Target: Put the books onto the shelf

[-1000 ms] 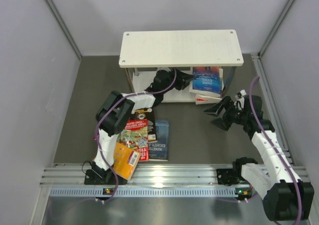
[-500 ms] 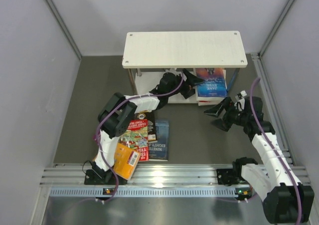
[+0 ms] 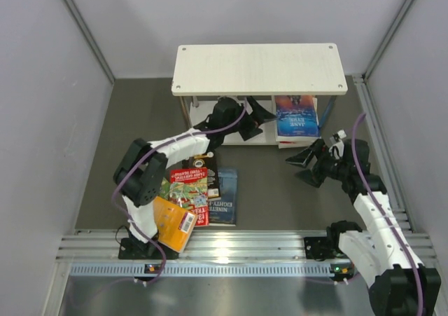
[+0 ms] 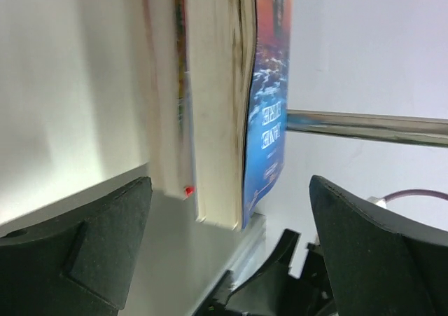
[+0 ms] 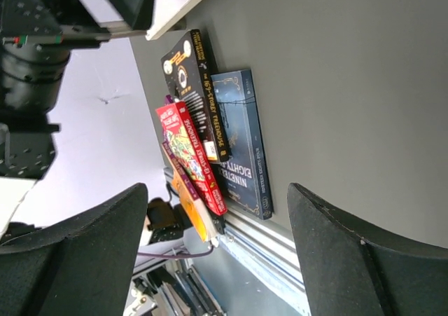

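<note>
**Some books on the shelf, a pile left on the table**

Nearest us, at about 7 o'clock in the overhead view, we see the loose books (image 3: 199, 193) lying in an overlapping pile on the grey table (image 3: 280, 197). An orange book (image 3: 175, 225) is closest to the arm bases, a red book (image 3: 190, 190) lies beside it, and a black book (image 3: 204, 165) lies beyond. A dark blue book (image 3: 225, 195) lies flat on their 3 o'clock side.

At 4 o'clock the right gripper (image 3: 302, 167) hangs over bare table, well apart from the pile. Its fingers are spread with nothing between them.

Farther on, the left gripper (image 3: 253, 120) reaches under the top board of the shelf (image 3: 259, 69) at 12 o'clock. Its fingers stand wide and grasp nothing. Just ahead of them we find the shelved books (image 3: 295, 116), a small stack lying flat at the right end of the lower board, with a blue cover on top.
</note>
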